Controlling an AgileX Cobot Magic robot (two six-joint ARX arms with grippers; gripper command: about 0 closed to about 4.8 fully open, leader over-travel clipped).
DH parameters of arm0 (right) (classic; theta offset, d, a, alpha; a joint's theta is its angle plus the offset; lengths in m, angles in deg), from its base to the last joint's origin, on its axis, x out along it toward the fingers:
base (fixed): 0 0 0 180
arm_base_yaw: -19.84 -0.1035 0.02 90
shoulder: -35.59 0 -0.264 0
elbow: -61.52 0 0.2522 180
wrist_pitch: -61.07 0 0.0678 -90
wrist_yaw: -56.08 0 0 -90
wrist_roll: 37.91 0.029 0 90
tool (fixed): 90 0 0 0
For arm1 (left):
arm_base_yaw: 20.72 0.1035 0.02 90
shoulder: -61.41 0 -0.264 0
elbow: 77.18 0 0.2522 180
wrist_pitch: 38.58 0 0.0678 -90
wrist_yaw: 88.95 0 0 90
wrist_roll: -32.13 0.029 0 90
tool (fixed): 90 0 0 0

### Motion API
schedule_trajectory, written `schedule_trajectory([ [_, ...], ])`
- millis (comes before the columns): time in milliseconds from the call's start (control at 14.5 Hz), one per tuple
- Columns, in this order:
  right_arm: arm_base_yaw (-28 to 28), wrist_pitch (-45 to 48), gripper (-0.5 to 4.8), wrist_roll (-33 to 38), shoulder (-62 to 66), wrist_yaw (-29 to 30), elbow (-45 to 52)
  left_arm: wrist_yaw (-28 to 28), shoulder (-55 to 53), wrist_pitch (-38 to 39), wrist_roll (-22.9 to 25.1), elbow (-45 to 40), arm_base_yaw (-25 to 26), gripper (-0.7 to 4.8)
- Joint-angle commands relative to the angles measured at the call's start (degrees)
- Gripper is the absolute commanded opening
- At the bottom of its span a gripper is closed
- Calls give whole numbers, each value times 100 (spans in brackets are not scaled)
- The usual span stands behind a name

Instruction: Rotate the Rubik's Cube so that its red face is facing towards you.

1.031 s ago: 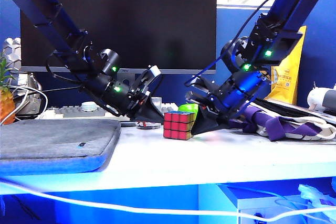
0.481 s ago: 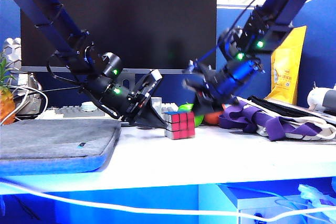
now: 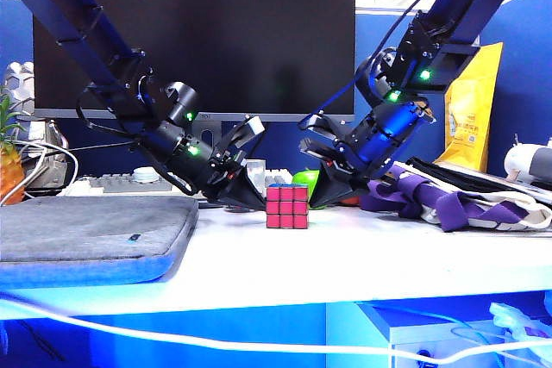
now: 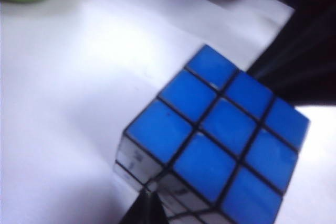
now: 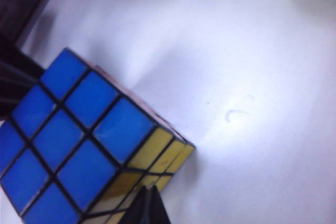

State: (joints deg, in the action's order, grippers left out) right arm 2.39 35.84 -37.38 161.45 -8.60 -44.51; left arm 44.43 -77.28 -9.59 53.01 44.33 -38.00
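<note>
The small 3x3 Rubik's Cube [image 3: 287, 207] with black grid lines sits flat and squarely upright on the white counter [image 3: 345, 256], near its middle, in front of a black monitor [image 3: 194, 32]. Being a cube, it has no long axis. Its red face [image 3: 287, 208] of nine pinkish-red squares points straight at the exterior camera; the blue face [image 4: 223, 129] points up, and a yellow face [image 5: 152, 163] shows on the side toward the right arm.

The left gripper [image 3: 250, 196] rests low just beside the cube's left side, its fingers pressed together with nothing between them. The right gripper [image 3: 321, 198] hangs near the cube's right side, its tip right up against it, its fingers likewise drawn together and empty. A green round object [image 3: 306, 178] lies behind the cube.
</note>
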Motion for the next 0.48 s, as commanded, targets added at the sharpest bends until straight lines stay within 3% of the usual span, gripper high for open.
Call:
schedule_trajectory([
  [69, -44, 133, -2, -35, -20, 153, -13, 122, 68, -107, -20, 28, -42, 21],
  [481, -42, 315, -2, -39, -20, 131, -13, 190, 133, 74, -37, 55, -42, 21],
])
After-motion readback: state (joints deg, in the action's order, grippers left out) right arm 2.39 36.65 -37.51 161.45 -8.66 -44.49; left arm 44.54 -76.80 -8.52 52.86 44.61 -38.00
